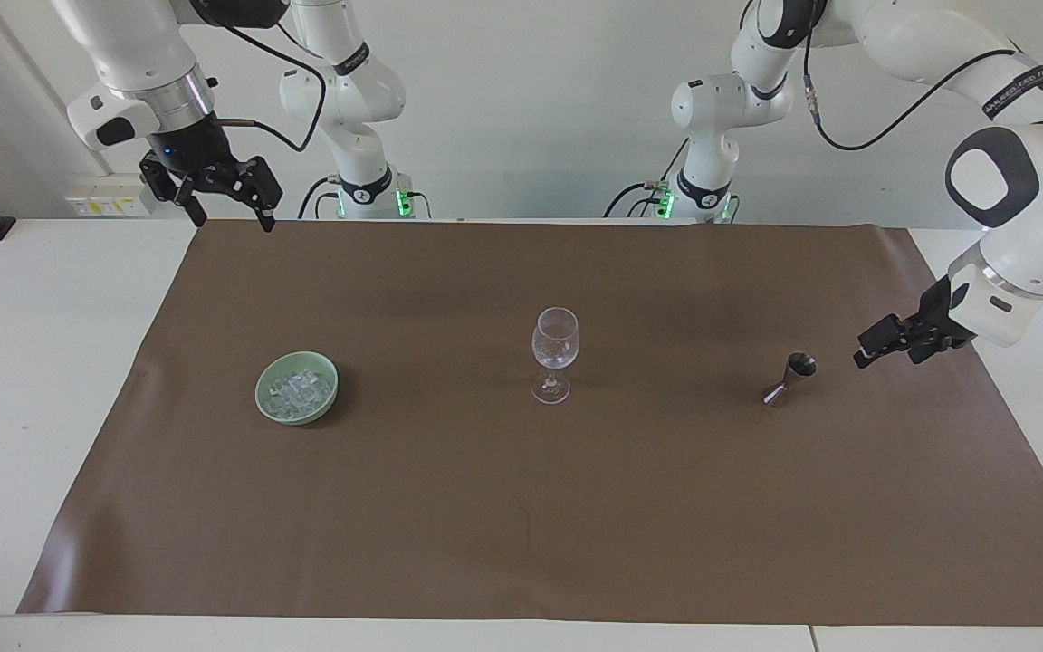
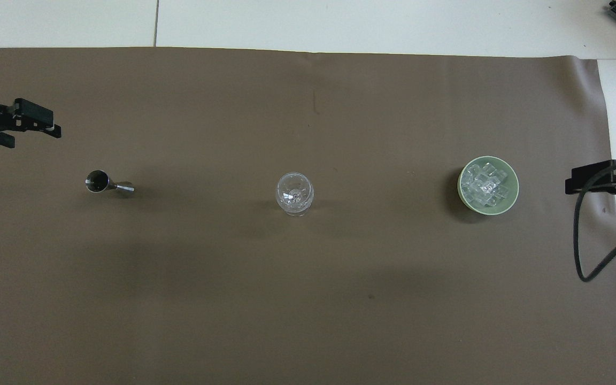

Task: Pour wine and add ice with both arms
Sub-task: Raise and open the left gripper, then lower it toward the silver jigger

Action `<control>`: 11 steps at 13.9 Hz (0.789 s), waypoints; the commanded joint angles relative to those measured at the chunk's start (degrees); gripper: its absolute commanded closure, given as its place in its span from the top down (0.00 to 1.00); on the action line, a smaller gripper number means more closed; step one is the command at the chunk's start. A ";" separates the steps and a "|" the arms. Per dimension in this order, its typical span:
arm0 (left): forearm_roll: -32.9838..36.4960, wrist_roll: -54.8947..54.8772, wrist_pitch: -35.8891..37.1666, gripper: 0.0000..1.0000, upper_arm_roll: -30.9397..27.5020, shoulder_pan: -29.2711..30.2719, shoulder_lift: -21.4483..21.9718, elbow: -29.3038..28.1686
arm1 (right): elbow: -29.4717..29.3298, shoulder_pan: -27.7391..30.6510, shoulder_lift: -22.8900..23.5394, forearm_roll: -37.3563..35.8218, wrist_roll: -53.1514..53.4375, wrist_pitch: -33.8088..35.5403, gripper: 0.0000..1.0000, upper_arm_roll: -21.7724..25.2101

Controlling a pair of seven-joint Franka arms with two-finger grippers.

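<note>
Ice (image 1: 300, 391) in bowl (image 1: 268, 407); arm bases only in facing view; both fingers released, empty.

A white worktop (image 1: 51, 362) is carrying a brown mat (image 1: 521, 507) that is covering most of it. On the mat a metal jigger (image 1: 789, 378) is standing just beside the left end effector (image 1: 893, 341), apart from it. A wine glass (image 1: 554, 355) is standing mid-mat, and a green bowl (image 1: 297, 388) is sitting toward the right end effector (image 1: 218, 204), well apart.
</note>
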State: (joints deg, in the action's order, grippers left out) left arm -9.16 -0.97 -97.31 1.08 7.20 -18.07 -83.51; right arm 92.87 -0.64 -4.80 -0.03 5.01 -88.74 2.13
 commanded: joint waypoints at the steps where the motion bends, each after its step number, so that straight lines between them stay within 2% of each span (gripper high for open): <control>1: -4.63 0.35 0.63 1.00 0.33 2.90 1.20 -3.93 | 0.64 0.02 -0.91 0.47 -1.14 0.67 1.00 -0.02; 8: -13.77 14.57 0.19 1.00 0.33 6.76 0.93 -10.96 | 0.64 0.02 -0.91 0.47 -1.14 0.67 1.00 -0.02; 11: -20.09 23.78 -0.07 1.00 0.33 8.61 0.23 -13.43 | 0.64 0.02 -0.91 0.47 -1.14 0.67 1.00 -0.02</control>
State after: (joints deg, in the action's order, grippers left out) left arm -25.84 17.28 -96.96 0.96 14.28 -18.29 -94.64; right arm 92.87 -0.64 -4.80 -0.03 5.01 -88.74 2.13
